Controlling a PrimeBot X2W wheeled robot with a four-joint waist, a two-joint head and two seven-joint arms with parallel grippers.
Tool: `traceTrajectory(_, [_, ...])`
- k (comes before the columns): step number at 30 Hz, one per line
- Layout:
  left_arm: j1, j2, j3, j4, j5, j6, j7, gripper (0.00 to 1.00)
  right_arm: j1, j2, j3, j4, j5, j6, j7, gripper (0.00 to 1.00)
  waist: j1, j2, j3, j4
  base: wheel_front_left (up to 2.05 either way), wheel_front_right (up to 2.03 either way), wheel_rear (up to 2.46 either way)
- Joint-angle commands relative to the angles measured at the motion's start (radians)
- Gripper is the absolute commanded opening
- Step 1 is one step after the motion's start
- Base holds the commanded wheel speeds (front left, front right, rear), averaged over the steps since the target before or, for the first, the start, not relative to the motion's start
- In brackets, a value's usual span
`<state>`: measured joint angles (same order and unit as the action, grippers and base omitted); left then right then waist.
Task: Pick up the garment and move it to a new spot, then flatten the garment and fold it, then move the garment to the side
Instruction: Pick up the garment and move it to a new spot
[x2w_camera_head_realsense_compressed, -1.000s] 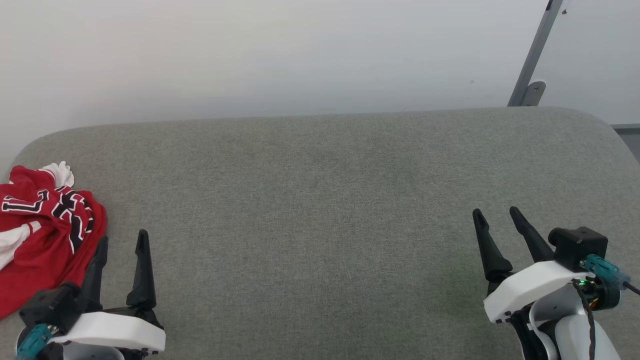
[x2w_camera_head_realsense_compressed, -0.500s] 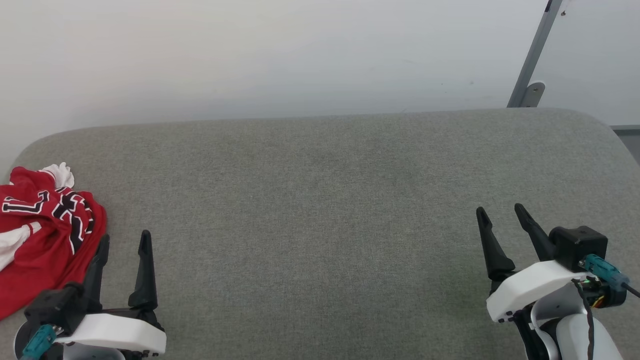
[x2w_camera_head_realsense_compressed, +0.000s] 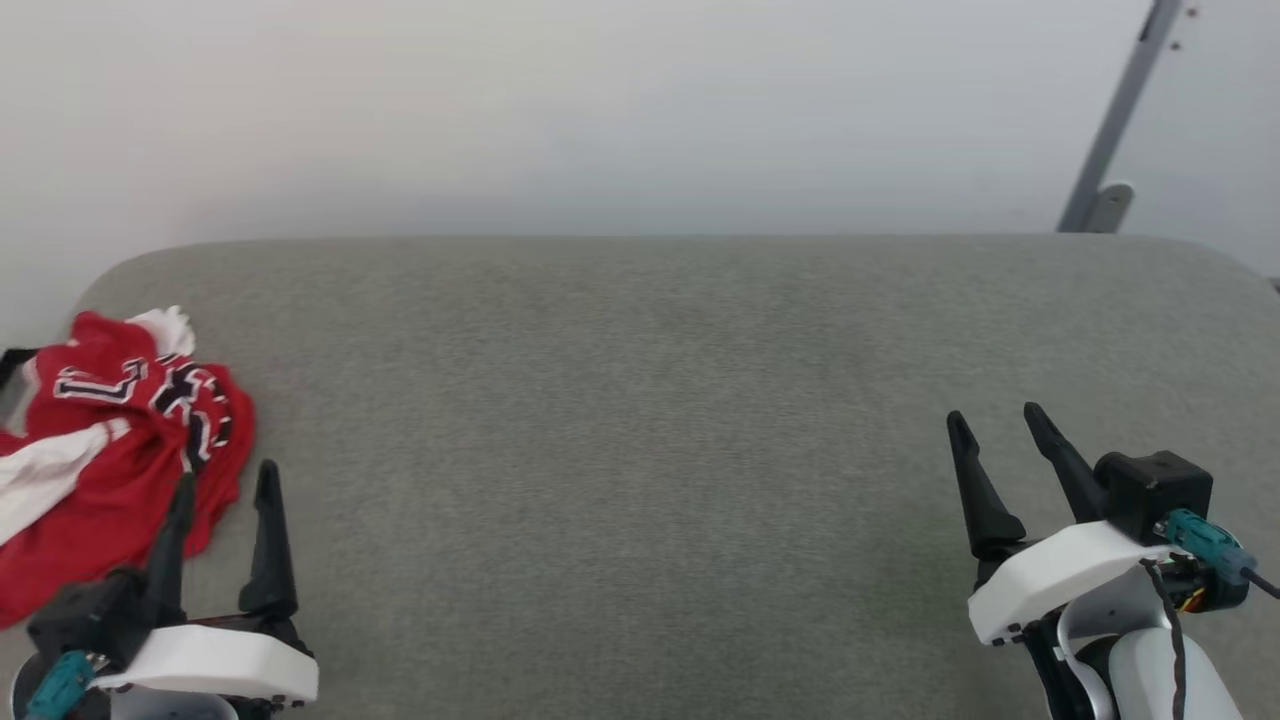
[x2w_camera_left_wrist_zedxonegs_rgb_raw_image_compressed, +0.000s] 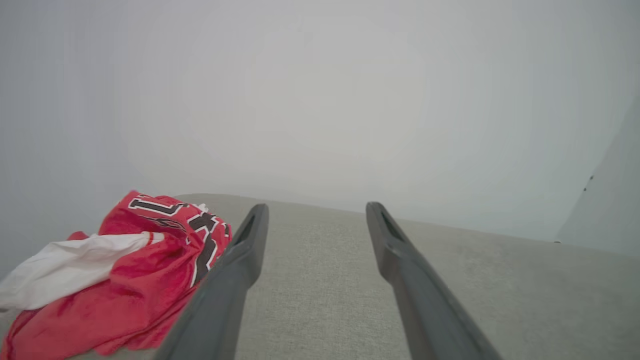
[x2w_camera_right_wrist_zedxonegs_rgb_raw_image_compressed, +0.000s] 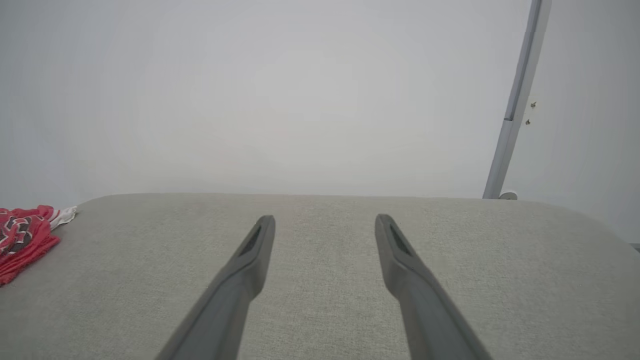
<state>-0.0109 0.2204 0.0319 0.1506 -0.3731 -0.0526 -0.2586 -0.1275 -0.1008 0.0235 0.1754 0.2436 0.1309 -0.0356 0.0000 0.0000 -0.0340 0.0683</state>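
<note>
A pale wall (x2w_camera_head_realsense_compressed: 600, 100) rises beyond both end effectors. Under them stretches a desk (x2w_camera_head_realsense_compressed: 640, 450) covered in grey fabric, with rounded corners. The garment (x2w_camera_head_realsense_compressed: 100, 480), a red jersey with white sleeves and black, white-edged lettering, lies crumpled in a heap just to the left of the left end effector (x2w_camera_head_realsense_compressed: 226, 475), at the desk's left end. In the head view that end effector's outer finger crosses the heap's near edge; whether it touches the cloth cannot be told. Its two dark fingers stand spread wide, with bare fabric between them. The right end effector (x2w_camera_head_realsense_compressed: 993, 413) is well apart from the jersey, far to its right, fingers likewise spread and holding nothing. A slanted grey metal post (x2w_camera_head_realsense_compressed: 1120, 110) stands beyond it, to its right.
</note>
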Motion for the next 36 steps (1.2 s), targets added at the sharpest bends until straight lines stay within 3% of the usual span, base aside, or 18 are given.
traceTrajectory(1, [0.01, 0.002, 0.004, -0.003, -0.008, 0.003, 0.002, 1.0, 0.008, -0.001, 0.003, -0.003, 0.0, 0.0, 0.0, 1.0, 0.0, 0.0, -0.004, 0.026, 0.0, 0.0, 0.0])
traceTrajectory(22, [0.038, -0.005, 0.064, -0.03, -0.067, 0.074, 0.04, 1.0, -0.029, -0.013, 0.126, 0.028, 0.046, 0.0, 0.02, 1.0, 0.0, 0.0, -0.031, 0.364, 0.0, 0.0, 0.0])
traceTrajectory(29, [0.041, -0.013, 0.084, -0.04, -0.1, 0.087, 0.044, 1.0, -0.028, -0.013, 0.122, 0.035, 0.046, 0.0, 0.012, 1.0, 0.0, 0.0, -0.022, 0.419, 0.0, 0.0, 0.0])
traceTrajectory(36, [-0.007, -0.014, 0.105, -0.031, -0.128, 0.091, 0.038, 1.0, -0.043, -0.024, 0.108, 0.016, 0.041, 0.0, 0.025, 1.0, 0.0, 0.0, 0.018, 0.422, 0.0, 0.0, 0.0])
